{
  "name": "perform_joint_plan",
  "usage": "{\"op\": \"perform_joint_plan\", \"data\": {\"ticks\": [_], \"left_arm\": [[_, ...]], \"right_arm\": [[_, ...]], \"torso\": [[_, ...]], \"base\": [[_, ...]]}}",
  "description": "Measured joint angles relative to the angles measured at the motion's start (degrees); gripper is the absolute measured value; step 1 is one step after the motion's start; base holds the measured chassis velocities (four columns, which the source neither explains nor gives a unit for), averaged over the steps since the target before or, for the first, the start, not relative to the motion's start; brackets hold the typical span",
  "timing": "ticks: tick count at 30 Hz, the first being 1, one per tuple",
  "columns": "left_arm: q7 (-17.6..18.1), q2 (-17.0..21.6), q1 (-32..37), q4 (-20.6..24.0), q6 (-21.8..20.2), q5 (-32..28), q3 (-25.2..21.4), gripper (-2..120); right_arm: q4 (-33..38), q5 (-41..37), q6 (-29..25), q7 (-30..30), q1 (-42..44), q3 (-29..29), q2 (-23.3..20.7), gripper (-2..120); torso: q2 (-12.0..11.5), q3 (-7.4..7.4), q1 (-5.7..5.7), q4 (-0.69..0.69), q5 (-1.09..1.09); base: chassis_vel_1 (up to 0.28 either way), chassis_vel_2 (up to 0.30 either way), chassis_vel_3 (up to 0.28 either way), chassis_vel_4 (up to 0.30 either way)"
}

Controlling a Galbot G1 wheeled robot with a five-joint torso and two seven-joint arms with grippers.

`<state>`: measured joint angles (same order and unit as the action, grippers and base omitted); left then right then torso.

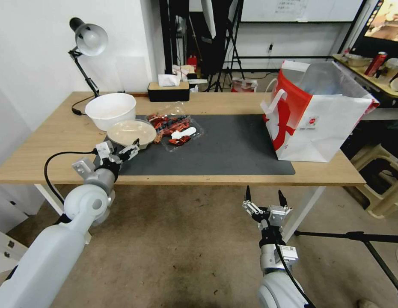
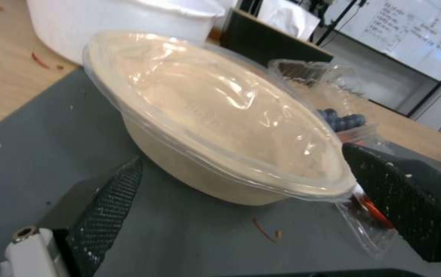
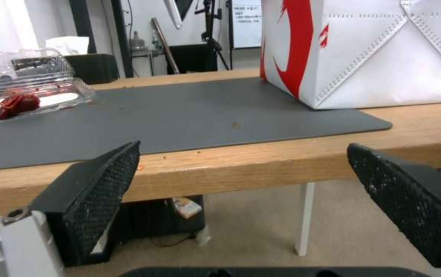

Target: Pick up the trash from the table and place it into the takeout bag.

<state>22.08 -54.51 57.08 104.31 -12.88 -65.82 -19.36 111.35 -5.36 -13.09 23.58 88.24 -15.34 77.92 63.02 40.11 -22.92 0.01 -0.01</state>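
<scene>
reaching in over the near left edge of the counter [image 1: 45, 141], the left tool [image 1: 117, 152] sits low above the dark grey mat [image 1: 224, 145], its jaws released and spread wide. in the left wrist view the two black textured fingers [image 2: 109, 200] flank the beige bowl [image 2: 215, 130] without touching it; the bowl's clear plastic lid is on, and the bowl rests on the mat right in front of the left tool. in the head view that beige bowl [image 1: 129, 132] lies at the mat's left end, just beside a larger white bowl [image 1: 110, 110] that stands behind it on the bare wood.

touching the beige bowl's right side is a clear plastic clamshell [image 1: 175, 128], open, holding red scraps, some dark blue bits and a small white piece. small red crumbs lie on the mat near the bowl.

the takeout bag [image 1: 323, 128] stands upright at the right end of the mat, well apart from the bowls, its mouth open and a clear liner showing inside; the red panel and white handle face the middle of the counter.

the right tool [image 1: 264, 201] hangs below and in front of the counter's front edge, over the floor, jaws released and pointing up. its wrist view looks across the edge toward the bag [image 3: 374, 50].

a grey desk lamp [image 1: 88, 40] stands at the back left corner, and a black tissue box [image 1: 168, 90] at the back edge.
</scene>
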Motion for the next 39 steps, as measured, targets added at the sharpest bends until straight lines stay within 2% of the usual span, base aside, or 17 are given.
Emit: {"op": "perform_joint_plan", "data": {"ticks": [8, 11, 12, 14, 16, 18, 19, 20, 24, 25, 27, 28, 30, 33, 36, 38, 39], "left_arm": [[3.45, -0.16, -3.17, -1.7, -2.95, -4.23, 0.98, 87], [4.55, -0.17, -4.1, -2.22, -3.93, -5.75, 1.25, 76], [4.55, -0.17, -4.1, -2.22, -3.93, -5.75, 1.25, 76], [5.79, -0.2, -5.13, -2.72, -5.18, -7.21, 1.56, 63], [6.15, -0.22, -5.39, -2.84, -5.57, -7.5, 1.64, 60], [6.98, -0.29, -5.82, -3.02, -6.29, -8.01, 1.79, 49], [7.18, -0.31, -5.95, -3.04, -6.5, -8.15, 1.83, 44], [7.18, -0.31, -5.95, -3.04, -6.5, -8.15, 1.83, 44], [7.12, -0.22, -6.05, -3.07, -6.65, -8.35, 1.85, 25], [7.12, -0.22, -6.05, -3.07, -6.65, -8.35, 1.85, 25], [6.6, -0.1, -5.85, -3.05, -6.48, -8.33, 1.81, 14], [6.6, -0.1, -5.85, -3.05, -6.48, -8.33, 1.81, 14], [5.54, 0.07, -5.38, -2.81, -5.85, -7.82, 1.62, 5], [3.28, 0.51, -4.36, -2.4, -4.36, -5.55, 1.37, 0], [1.34, 0.86, -3.84, -2.2, -3.05, -2.95, 1.29, 0], [-3.54, 1.62, -3.18, -1.99, 0.38, 3.28, 1.29, 0], [-3.54, 1.62, -3.18, -1.99, 0.38, 3.28, 1.29, 0]], "right_arm": [[-0.33, 0.41, 0.0, 0.03, -0.27, 0.41, 0.31, 100], [-0.39, 0.44, 0.0, 0.04, -0.29, 0.43, 0.33, 100], [-0.39, 0.44, 0.0, 0.04, -0.29, 0.43, 0.33, 100], [-0.49, 0.46, -0.02, 0.05, -0.29, 0.42, 0.33, 100], [-0.55, 0.46, -0.05, 0.06, -0.29, 0.41, 0.32, 100], [-0.6, 0.48, -0.1, 0.09, -0.28, 0.4, 0.32, 100], [-0.6, 0.49, -0.12, 0.11, -0.28, 0.4, 0.33, 100], [-0.6, 0.49, -0.12, 0.11, -0.28, 0.4, 0.33, 100], [-0.74, 0.59, -0.24, 0.16, -0.27, 0.33, 0.34, 100], [-0.74, 0.59, -0.24, 0.16, -0.27, 0.33, 0.34, 100], [-0.88, 0.69, -0.32, 0.17, -0.3, 0.34, 0.45, 100], [-0.88, 0.69, -0.32, 0.17, -0.3, 0.34, 0.45, 100], [-1.02, 0.84, -0.37, 0.18, -0.37, 0.48, 0.61, 100], [-1.11, 0.97, -0.41, 0.19, -0.44, 0.56, 0.73, 100], [-1.19, 1.05, -0.46, 0.2, -0.45, 0.62, 0.77, 100], [-1.28, 1.13, -0.56, 0.22, -0.43, 0.66, 0.8, 100], [-1.28, 1.13, -0.56, 0.22, -0.43, 0.66, 0.8, 100]], "torso": [[0.0, 0.0, 0.0, -0.01, 0.0], [0.0, 0.0, 0.0, -0.01, 0.01], [0.0, 0.0, 0.0, -0.01, 0.01], [0.0, 0.0, 0.0, -0.01, 0.01], [0.0, 0.0, 0.0, -0.01, 0.01], [0.0, 0.0, 0.0, -0.01, 0.0], [0.0, 0.0, 0.0, -0.01, 0.01], [0.0, 0.0, 0.0, -0.01, 0.01], [0.0, 0.0, 0.0, -0.01, 0.01], [0.0, 0.0, 0.0, -0.01, 0.01], [0.0, 0.0, 0.0, -0.01, 0.01], [0.0, 0.0, 0.0, -0.01, 0.01], [0.0, 0.0, 0.0, -0.02, 0.01], [0.0, 0.0, 0.0, 0.0, 0.0], [0.0, 0.0, 0.0, 0.0, 0.0], [0.0, 0.0, 0.01, 0.0, 0.0], [0.0, 0.0, 0.01, 0.0, 0.0]], "base": [[0.0, 0.0, 0.0, 0.0], [0.0, 0.0, 0.0, 0.0], [0.0, 0.0, 0.0, 0.0], [0.0, 0.0, 0.0, 0.0], [0.0, 0.0, 0.0, 0.0], [0.0, 0.0, 0.0, 0.0], [0.0, 0.0, 0.0, 0.0], [0.0, 0.0, 0.0, 0.0], [0.0, 0.0, 0.0, 0.0], [0.0, 0.0, 0.0, 0.0], [0.0, 0.0, 0.0, 0.0], [0.0, 0.0, 0.0, 0.0], [0.0, 0.0, 0.0, 0.0], [0.0, 0.0, 0.0, 0.0], [0.0, 0.0, 0.0, 0.0], [0.0, 0.0, 0.0, 0.0], [0.0, 0.0, 0.0, 0.0]]}}
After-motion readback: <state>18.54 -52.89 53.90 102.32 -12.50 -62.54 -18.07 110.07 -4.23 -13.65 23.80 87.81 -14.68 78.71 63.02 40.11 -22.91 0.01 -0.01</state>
